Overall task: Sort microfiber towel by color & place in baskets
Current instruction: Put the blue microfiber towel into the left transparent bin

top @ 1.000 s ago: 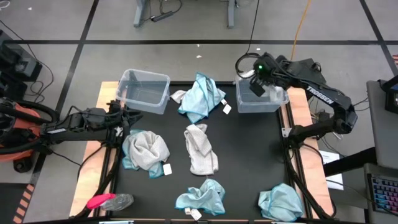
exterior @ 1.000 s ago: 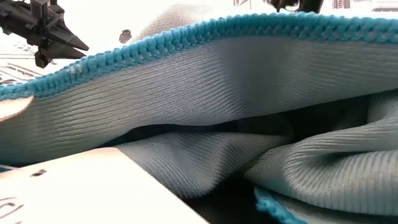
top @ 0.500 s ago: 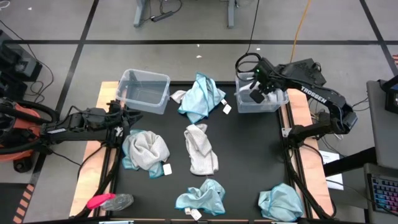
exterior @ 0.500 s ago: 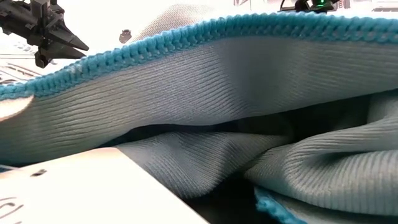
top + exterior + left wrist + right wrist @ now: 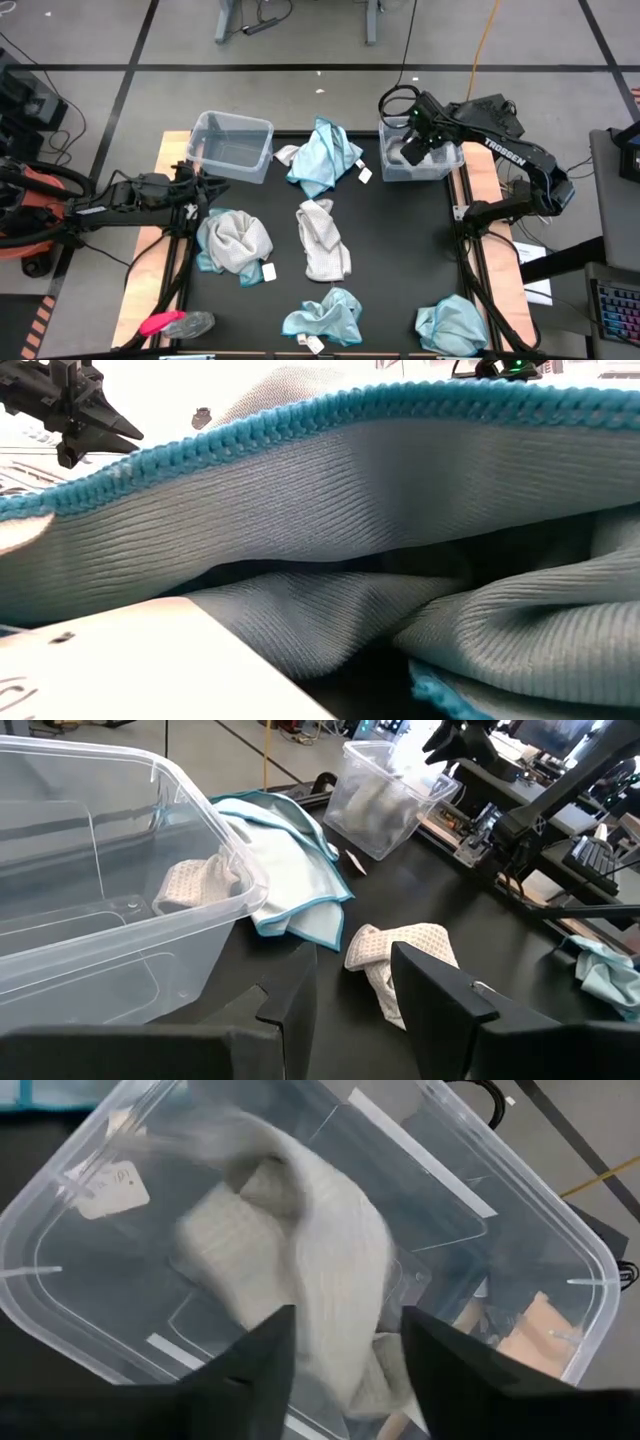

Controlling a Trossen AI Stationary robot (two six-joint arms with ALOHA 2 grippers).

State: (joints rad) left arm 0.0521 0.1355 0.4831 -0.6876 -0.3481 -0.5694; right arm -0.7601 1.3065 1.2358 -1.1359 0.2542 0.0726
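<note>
Two clear baskets stand at the table's far side, the left one (image 5: 232,146) and the right one (image 5: 421,158). My right gripper (image 5: 413,152) hangs open over the right basket (image 5: 330,1250), pointing steeply down. A pale grey-white towel (image 5: 320,1280) lies blurred in that basket under its fingers. My left gripper (image 5: 205,188) waits open at the table's left edge, near the left basket (image 5: 100,910), with nothing in it. Teal towels (image 5: 322,155) (image 5: 325,315) (image 5: 452,325) and grey-white towels (image 5: 235,240) (image 5: 323,240) lie crumpled on the black table. My right gripper comes from above with its fingers (image 5: 255,1360) apart on either side of the grey-white towel's upper part (image 5: 335,1330). The towel's bulk lies in the basket. I cannot tell whether the fingers touch the cloth.
A pink-and-grey object (image 5: 175,323) lies at the near left corner. A teal towel (image 5: 350,510) right in front of the low camera fills that view. White tags lie beside the far teal towel (image 5: 364,175) and the left grey-white towel (image 5: 268,271).
My right gripper has come down over the right basket, shifting a little toward the table's near edge and turning. The grey-white towel that hung beside it has gone down into the basket.
</note>
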